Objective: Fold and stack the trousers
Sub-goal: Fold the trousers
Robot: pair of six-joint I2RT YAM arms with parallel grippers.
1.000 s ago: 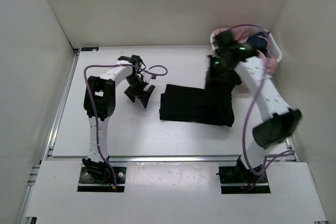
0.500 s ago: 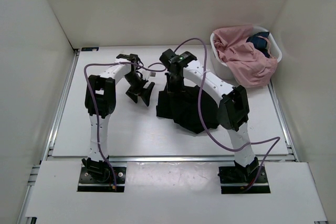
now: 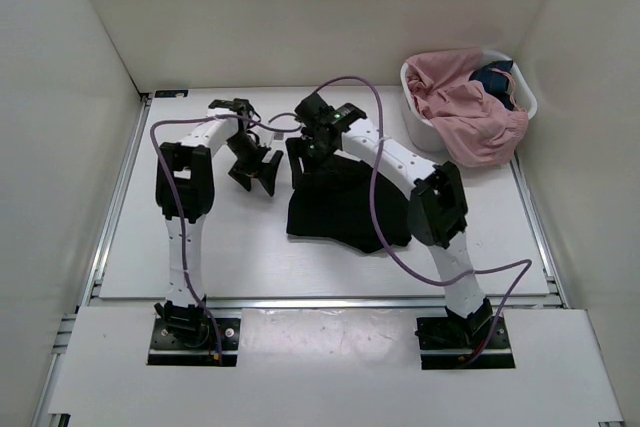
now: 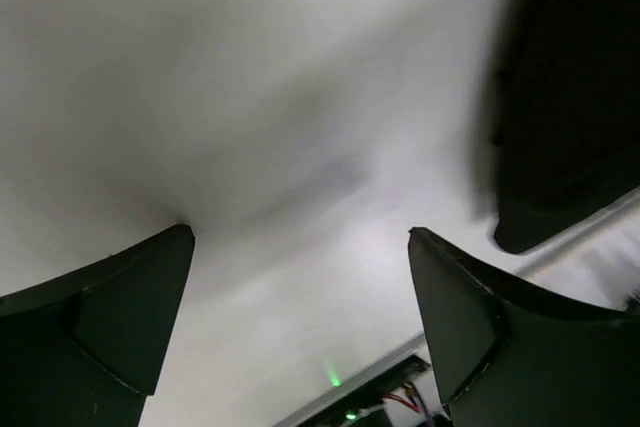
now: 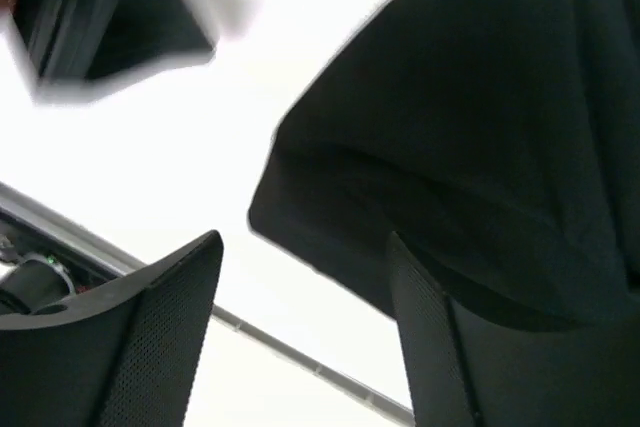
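Hovering my right gripper (image 3: 313,143) over the far left corner of the trousers (image 3: 345,207), jaws apart, holding nothing. Trousers lie bunched mid-bench. Left gripper (image 3: 255,181) wide, empty, just beside them. Advice: flatten lumps and square edges before stacking.

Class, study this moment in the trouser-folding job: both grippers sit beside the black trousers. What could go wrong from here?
1. The right gripper stands open right at the far-left corner of the black trousers; as it pulls away, a finger may catch the cloth and spoil the fold.
2. The left gripper, also open, hangs close beside it, so the two might collide.
3. The trousers lie bunched and uneven, so the stack may end up untidy.
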